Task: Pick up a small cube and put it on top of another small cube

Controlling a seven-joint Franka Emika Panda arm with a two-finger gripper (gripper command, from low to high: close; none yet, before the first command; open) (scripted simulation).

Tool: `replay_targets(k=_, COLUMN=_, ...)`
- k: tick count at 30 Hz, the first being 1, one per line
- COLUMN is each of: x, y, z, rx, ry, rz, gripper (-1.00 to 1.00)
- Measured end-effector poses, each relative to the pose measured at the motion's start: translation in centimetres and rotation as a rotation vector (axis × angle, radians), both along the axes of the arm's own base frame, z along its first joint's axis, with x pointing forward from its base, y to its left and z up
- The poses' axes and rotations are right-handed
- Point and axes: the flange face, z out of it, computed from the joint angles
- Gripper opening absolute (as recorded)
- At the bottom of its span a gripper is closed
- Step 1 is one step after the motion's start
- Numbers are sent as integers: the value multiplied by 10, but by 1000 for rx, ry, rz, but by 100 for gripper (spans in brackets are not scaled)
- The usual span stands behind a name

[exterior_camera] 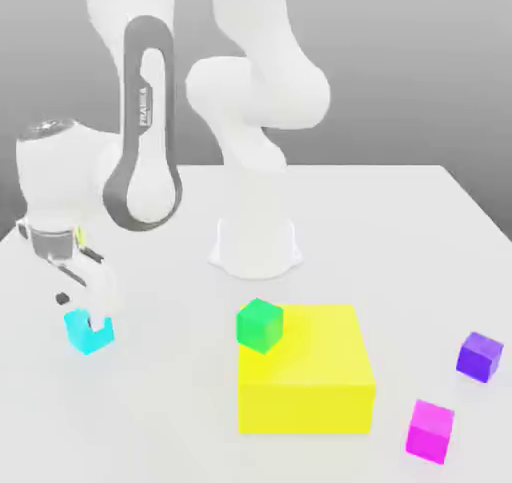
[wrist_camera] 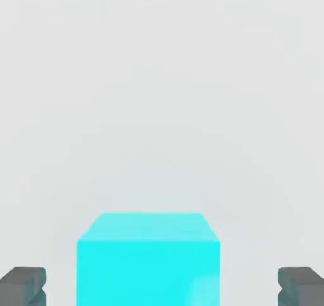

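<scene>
Small cube (exterior_camera: 88, 336), plain glossy cyan, resting on white table (exterior_camera: 160, 421), tool (exterior_camera: 85, 323) spread wide around it

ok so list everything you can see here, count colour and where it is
small cyan cube: 1, cyan, on the table at the exterior view's left, between the open fingers
green cube: 1, green, at the big yellow block's upper left corner in the exterior view; resting on it or beside it, cannot tell
big block: 1, yellow, on the table, centre front
purple cube: 1, purple, on the table at the exterior view's right
magenta cube: 1, magenta, on the table, front right, apart from the purple one
table: 1, white
robot arm: 1, white, base behind the yellow block
gripper: 1, open, down around the cyan cube
</scene>
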Motion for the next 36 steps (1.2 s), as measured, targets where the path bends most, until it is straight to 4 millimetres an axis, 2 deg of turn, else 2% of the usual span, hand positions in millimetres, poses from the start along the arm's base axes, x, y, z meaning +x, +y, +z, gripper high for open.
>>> replay_targets(k=2, x=-1, y=3, z=-11, rx=6, ry=1, rz=-2, gripper=0)
replay_targets(k=3, x=-2, y=5, z=-16, rx=9, ry=3, rz=-4, gripper=-100)
replay_targets(k=10, x=-2, y=5, z=-17, rx=11, ry=3, rz=-4, gripper=-100)
replay_targets(k=18, x=1, y=-2, z=20, rx=-4, ry=-2, rz=1, gripper=-100)
replay_targets(k=27, x=-2, y=6, z=51, rx=21, ry=-2, rz=-4, gripper=-100)
replay_targets(k=28, x=6, y=15, z=55, rx=33, ry=-6, rz=31, gripper=-100)
replay_targets(k=29, x=26, y=36, z=59, rx=45, ry=-10, rz=112, gripper=-100)
replay_targets(k=30, x=36, y=49, z=64, rx=57, ry=-15, rz=162, gripper=-100)
replay_targets(k=36, x=80, y=122, z=101, rx=98, ry=-31, rz=434, gripper=-100)
